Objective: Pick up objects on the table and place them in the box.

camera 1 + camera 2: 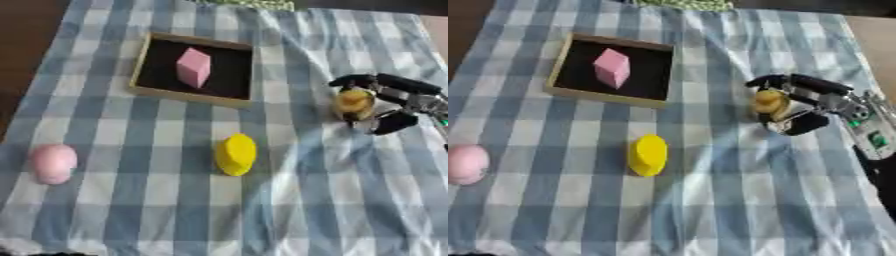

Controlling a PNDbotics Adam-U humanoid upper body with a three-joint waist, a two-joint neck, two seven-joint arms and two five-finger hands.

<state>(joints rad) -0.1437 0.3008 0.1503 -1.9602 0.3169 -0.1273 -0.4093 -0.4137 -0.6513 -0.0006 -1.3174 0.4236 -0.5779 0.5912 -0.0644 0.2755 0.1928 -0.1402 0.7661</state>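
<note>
Far to my left a pink egg (pixel 52 162) lies on the checked cloth (pixel 289 200) that covers the surface, well apart from everything else. Further in, the box (pixel 144 62) sits toward the far side with a pink block (pixel 193 67) already standing inside it on the dark floor. Nearer me, about mid-cloth, a yellow lump (pixel 236 154) waits on its own. On the right, my right hand (pixel 811 105) comes in from the edge with fingers above and thumb below curled around a small yellowish-brown piece (pixel 770 102), so I judge I am grasping it; whether it is clear of the cloth I cannot tell. My left hand shows in neither view. The piece looks rounded and sits out near my fingertips, so the risk I see is that it rolls or squirts out as I lift and swing left toward the box. The cloth is rumpled beside my hand, and a low carry could snag it and drag the yellow lump or box askew. Coming in low could also clip the box's near wall or topple the block.
</note>
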